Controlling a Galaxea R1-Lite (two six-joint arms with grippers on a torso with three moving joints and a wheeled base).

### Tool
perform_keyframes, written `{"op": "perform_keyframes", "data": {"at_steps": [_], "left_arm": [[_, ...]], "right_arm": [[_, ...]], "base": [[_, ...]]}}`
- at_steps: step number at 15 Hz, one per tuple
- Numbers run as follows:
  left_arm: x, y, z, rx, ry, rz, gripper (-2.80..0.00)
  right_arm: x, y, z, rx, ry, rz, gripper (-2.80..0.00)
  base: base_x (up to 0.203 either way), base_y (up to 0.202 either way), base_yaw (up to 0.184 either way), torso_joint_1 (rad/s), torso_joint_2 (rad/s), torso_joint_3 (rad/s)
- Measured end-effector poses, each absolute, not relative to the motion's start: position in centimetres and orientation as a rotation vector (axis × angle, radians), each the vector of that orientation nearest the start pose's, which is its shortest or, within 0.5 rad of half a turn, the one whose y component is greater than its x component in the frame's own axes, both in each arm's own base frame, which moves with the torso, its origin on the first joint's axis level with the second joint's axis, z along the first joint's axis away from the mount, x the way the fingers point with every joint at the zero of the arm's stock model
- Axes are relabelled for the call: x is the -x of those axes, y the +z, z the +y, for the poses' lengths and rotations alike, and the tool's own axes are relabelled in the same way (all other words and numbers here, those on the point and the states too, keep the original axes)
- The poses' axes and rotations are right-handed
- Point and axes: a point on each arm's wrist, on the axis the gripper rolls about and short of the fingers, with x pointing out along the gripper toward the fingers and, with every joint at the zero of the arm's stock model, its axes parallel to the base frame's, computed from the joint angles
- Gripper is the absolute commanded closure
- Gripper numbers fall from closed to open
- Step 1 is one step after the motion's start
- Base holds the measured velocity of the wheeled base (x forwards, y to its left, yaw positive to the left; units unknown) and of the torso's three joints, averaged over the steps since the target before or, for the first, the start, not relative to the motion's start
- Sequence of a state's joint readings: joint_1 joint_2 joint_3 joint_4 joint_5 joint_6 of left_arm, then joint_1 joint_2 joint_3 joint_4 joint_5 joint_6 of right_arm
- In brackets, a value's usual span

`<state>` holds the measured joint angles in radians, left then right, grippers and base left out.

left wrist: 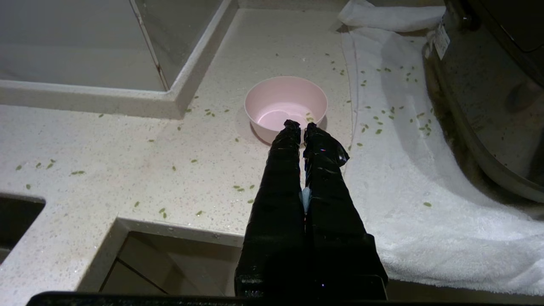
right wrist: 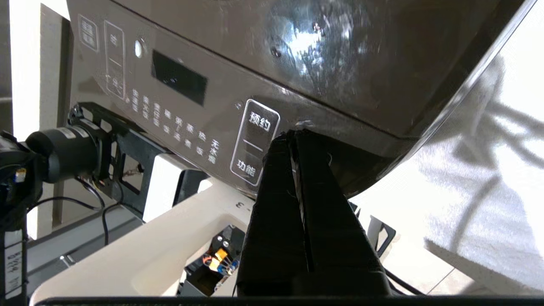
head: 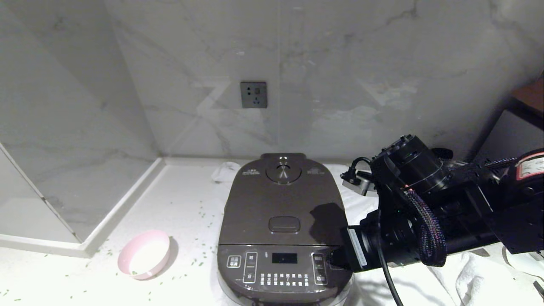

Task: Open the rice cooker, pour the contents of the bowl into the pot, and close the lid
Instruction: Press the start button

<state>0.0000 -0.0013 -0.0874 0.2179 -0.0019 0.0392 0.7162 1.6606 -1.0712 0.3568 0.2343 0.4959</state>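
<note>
The dark brown rice cooker (head: 282,225) stands mid-counter with its lid (head: 280,199) down, so the pot is hidden. My right gripper (head: 335,257) is shut and empty. Its tips (right wrist: 291,135) rest against the cooker's front right corner (right wrist: 297,63), beside the right-hand panel button (right wrist: 255,142). The pink bowl (head: 144,254) sits upright on the counter left of the cooker. Only a couple of green bits (left wrist: 309,115) of the contents show inside the bowl (left wrist: 285,104). My left gripper (left wrist: 299,125) hangs shut and empty well up and back from the bowl.
A white towel (left wrist: 425,191) lies under and around the cooker (left wrist: 488,97). Green bits (left wrist: 382,114) are scattered over towel and counter. A raised ledge (head: 119,212) bounds the counter on the left, with a wall socket (head: 253,94) behind. A dark cut-out (left wrist: 17,216) opens near the counter's front.
</note>
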Motion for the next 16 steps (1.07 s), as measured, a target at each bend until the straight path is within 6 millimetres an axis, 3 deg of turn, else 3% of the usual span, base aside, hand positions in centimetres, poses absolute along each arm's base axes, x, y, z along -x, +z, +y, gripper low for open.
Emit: {"op": "perform_keyframes", "data": {"at_steps": [4, 9, 11, 16], "left_arm": [[3.1, 7.7, 0.0, -0.036, -0.003, 0.129, 0.00], [3.1, 7.7, 0.0, -0.037, -0.003, 0.129, 0.00], [3.1, 7.7, 0.0, -0.038, -0.004, 0.129, 0.00], [3.1, 7.7, 0.0, -0.038, -0.007, 0.129, 0.00]], "right_arm": [[-20.2, 17.1, 18.3, -0.193, 0.624, 1.184, 0.00], [-20.4, 17.4, 18.3, -0.194, 0.617, 1.170, 0.00], [-20.4, 18.6, 17.9, -0.207, 0.615, 1.133, 0.00], [-18.9, 25.1, 16.3, -0.245, 0.654, 1.007, 0.00]], "base": [[0.000, 0.000, 0.000, 0.000, 0.00, 0.000], [0.000, 0.000, 0.000, 0.000, 0.00, 0.000], [0.000, 0.000, 0.000, 0.000, 0.00, 0.000], [0.000, 0.000, 0.000, 0.000, 0.00, 0.000]]}}
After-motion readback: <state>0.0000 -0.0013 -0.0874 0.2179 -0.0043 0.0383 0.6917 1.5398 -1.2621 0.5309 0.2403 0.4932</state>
